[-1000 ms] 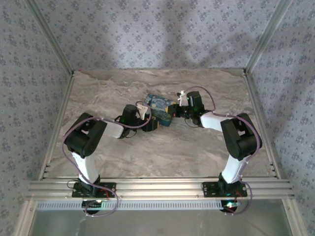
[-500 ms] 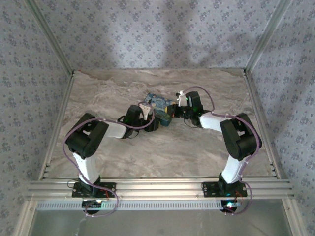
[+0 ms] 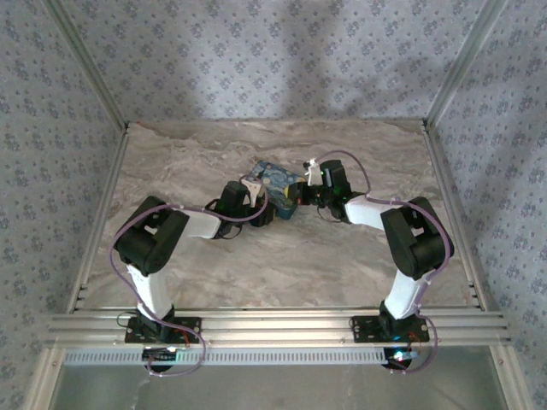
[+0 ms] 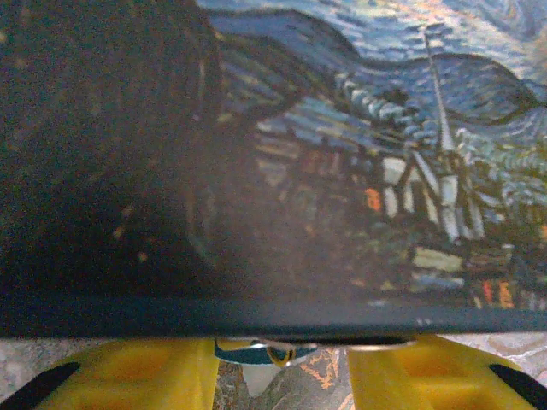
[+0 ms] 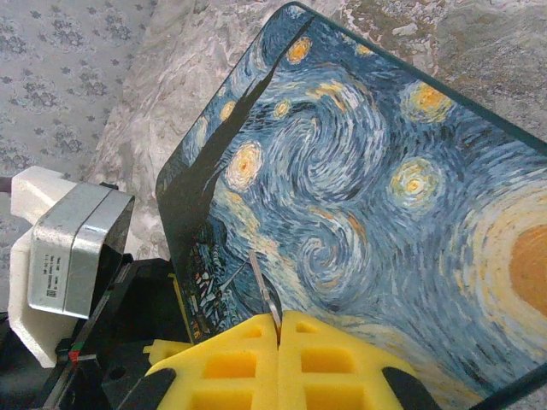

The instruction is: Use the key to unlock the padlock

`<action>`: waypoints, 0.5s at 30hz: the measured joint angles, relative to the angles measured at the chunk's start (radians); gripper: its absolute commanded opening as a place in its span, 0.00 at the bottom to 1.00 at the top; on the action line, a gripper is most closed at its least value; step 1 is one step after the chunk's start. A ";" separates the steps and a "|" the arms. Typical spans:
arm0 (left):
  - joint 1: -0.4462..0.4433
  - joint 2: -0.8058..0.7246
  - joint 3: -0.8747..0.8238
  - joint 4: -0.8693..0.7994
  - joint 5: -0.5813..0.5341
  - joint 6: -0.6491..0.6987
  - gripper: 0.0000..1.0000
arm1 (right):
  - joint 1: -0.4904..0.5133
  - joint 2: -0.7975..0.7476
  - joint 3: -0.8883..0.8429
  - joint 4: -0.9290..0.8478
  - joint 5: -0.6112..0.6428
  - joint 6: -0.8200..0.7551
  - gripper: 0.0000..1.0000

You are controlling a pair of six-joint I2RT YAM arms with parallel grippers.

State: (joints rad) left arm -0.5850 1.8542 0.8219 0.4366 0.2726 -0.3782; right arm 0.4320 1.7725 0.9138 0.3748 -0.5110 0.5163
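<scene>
Two end effectors — left [image 4: 280,372] gapes; right [image 5: 279,325] pinches key [image 5: 263,289].

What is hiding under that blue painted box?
Just below the box's lower edge peeks a small bluish-grey piece with a brass-yellow part, the padlock, against the marbled table. Whatever lies farther under the box is covered.
</scene>
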 measured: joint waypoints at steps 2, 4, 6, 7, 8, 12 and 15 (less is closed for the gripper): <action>0.000 0.000 0.000 0.000 -0.001 -0.003 0.38 | 0.000 0.000 0.000 0.000 0.001 0.000 0.00; 0.000 0.000 0.000 0.000 -0.001 -0.007 0.36 | 0.001 0.000 0.000 0.000 0.002 0.000 0.00; -0.001 0.000 0.000 0.000 -0.002 -0.008 0.34 | 0.001 0.000 0.000 0.000 0.002 0.000 0.00; -0.001 0.000 0.000 0.000 -0.004 -0.009 0.32 | 0.001 0.000 0.000 0.000 0.002 0.000 0.00; -0.001 0.000 0.000 -0.001 -0.005 -0.011 0.31 | 0.001 0.000 0.000 0.000 0.002 0.000 0.00; -0.001 0.000 0.000 -0.002 -0.005 -0.015 0.27 | 0.002 -0.002 0.000 0.000 0.003 0.000 0.00; 0.000 0.000 0.000 -0.002 -0.005 -0.015 0.24 | 0.005 -0.006 -0.002 -0.003 0.010 0.000 0.00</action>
State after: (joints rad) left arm -0.5854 1.8542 0.8223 0.4347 0.2676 -0.3935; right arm 0.4366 1.7668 0.9119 0.3721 -0.5011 0.5159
